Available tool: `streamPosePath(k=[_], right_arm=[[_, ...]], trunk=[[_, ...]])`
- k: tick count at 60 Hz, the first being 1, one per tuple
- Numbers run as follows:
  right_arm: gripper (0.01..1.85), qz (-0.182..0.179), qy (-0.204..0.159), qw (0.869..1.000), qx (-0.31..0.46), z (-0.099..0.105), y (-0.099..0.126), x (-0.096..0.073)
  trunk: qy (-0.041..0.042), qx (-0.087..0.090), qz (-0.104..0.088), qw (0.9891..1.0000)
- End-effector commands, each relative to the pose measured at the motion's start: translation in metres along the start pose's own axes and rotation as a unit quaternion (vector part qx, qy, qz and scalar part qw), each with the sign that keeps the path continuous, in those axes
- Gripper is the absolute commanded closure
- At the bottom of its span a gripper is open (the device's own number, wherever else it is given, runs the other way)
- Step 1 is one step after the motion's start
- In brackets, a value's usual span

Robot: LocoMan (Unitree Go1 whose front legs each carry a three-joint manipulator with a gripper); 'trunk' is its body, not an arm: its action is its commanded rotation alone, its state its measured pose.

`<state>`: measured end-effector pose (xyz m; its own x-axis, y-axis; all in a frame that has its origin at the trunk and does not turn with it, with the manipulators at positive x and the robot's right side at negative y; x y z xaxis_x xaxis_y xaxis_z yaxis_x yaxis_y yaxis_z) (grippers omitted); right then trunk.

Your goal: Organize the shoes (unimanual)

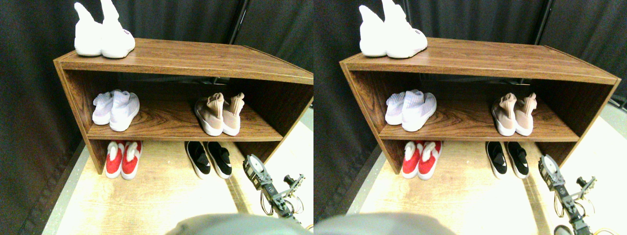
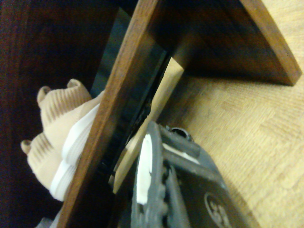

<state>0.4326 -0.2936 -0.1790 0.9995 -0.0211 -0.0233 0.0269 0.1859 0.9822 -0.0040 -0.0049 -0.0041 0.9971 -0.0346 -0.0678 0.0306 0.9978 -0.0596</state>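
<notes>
Stereo pair view: showed a brown wooden shelf unit (image 1: 196, 61) standing on a pale wood-grain floor (image 1: 161, 196), black curtain (image 1: 29, 98) behind. Held 2 levels under a flat top board, open at the front.

On the top board, at the left end: 1 white high-cuff pair (image 1: 103, 34), side by side. On the middle shelf, left: a pale white pair (image 1: 116, 108), touching each other. On the middle shelf, right of centre: the beige-tan pair (image 1: 219, 115), white soles, cuffs upright, the 2 shoes pressed together. On the floor under the shelf, left: a red-and-white pair (image 1: 123, 159). On the floor under the shelf, right of centre, directly below the tan ones: the black pair (image 1: 208, 158), white soles, side by side with a narrow gap between.

Lower right: the right gripper (image 1: 255, 169), low above the floor, just beside the black pair and near the unit's right side panel, touching no shoe. Jaw opening not readable from this angle; nothing seen held.

Wrist view: turned on its side. Showed the shelf edge (image 2: 121, 109) running across, the tan shoes (image 2: 57, 128) beyond it with ribbed cuffs and white soles, and the dark jaw frame (image 2: 161, 190) in the foreground. Gap between the jaws hidden, so open or closed could not be told.
</notes>
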Motion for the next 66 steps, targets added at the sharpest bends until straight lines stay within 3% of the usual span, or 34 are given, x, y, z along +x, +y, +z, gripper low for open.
streamPosePath(k=[1,6,8,15,25,36,45,53,66], right_arm=[[1.8,0.004,0.002,1.0,0.009,0.002,-0.003,0.01],[1.8,-0.015,0.003,1.0,0.012,0.005,-0.009,0.019],[1.8,-0.032,-0.015,0.999,0.002,0.005,-0.013,0.025],[1.8,-0.052,-0.027,0.998,-0.002,0.008,-0.023,0.038],[1.8,-0.065,-0.03,0.997,-0.002,0.013,-0.03,0.054],[1.8,-0.087,-0.063,0.994,-0.001,0.019,-0.04,0.071],[1.8,-0.095,-0.057,0.994,0.012,0.019,-0.052,0.078],[1.8,-0.116,-0.079,0.99,0.037,0.008,-0.054,0.073],[1.8,-0.109,-0.057,0.992,0.035,-0.002,-0.055,0.07]], trunk=[[0.0072,-0.012,0.005,0.9999],[0.0072,-0.012,0.005,0.9999],[0.0072,-0.012,0.005,0.9999],[0.0049,-0.014,0.007,0.9999],[0.0037,-0.013,0.008,0.9999],[0.0022,-0.013,0.009,0.9999],[0.0024,-0.013,0.01,0.9999],[0.0036,-0.013,0.011,0.9998],[0.0029,-0.016,0.015,0.9998]])
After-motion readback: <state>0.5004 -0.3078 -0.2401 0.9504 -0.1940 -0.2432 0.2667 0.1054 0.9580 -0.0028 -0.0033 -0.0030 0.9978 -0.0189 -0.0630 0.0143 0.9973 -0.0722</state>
